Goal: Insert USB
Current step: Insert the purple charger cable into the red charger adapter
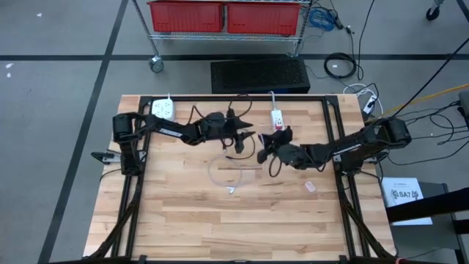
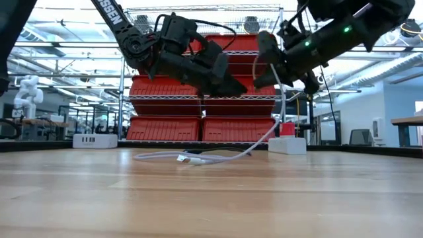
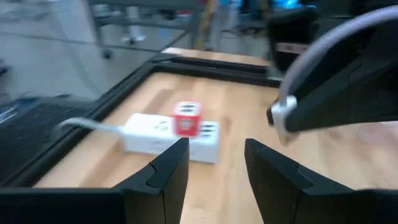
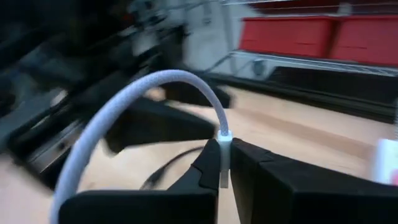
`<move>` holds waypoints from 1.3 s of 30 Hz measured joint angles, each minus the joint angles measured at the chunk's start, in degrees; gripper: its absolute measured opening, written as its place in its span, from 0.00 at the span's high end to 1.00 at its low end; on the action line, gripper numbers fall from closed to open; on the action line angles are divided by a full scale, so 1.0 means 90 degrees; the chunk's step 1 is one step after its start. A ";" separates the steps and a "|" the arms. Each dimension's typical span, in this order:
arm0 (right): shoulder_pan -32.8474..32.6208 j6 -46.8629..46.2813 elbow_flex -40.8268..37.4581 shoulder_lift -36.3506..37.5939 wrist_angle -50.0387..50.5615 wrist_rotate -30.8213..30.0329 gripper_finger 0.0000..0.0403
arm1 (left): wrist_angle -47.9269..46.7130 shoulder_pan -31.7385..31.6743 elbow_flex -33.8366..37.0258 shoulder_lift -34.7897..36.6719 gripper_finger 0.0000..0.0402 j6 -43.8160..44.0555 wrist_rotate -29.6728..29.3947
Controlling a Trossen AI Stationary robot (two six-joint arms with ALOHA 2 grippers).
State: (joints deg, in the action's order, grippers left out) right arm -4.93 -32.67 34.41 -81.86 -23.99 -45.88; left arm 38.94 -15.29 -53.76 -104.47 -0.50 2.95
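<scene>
Just in front of the white power strip (image 1: 277, 118) with its red switch, at the far side of the table (image 1: 183, 220), the right gripper (image 1: 265, 149) hangs in the air, its fingers clamped together on the plug end of the white USB cable (image 4: 222, 138). From that plug the cable arcs down and trails in a loop on the wood nearer the table's middle than the strip, its other end (image 1: 231, 190) lying loose. The left gripper (image 1: 242, 139) hovers beside the right one, also near the strip, its fingers (image 3: 168, 171) apart and holding nothing
</scene>
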 joint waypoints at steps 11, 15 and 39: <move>-0.0325 0.1053 0.0000 0.0267 -0.0154 0.1175 1.00 | 0.0476 -0.0485 0.0002 -0.0026 0.60 0.0011 0.3467; -0.0340 0.1246 0.0000 0.0470 -0.0060 0.1412 1.00 | 0.0837 -0.0667 0.0002 -0.0026 0.60 0.0159 0.4665; 0.0504 0.1657 0.0000 0.0726 0.0014 0.3394 1.00 | 0.1166 -0.0455 -0.0175 -0.0024 0.67 0.0347 0.4706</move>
State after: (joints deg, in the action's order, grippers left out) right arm -0.39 -17.76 34.41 -75.33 -23.87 -15.34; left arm 49.43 -19.38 -55.33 -104.68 2.62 45.30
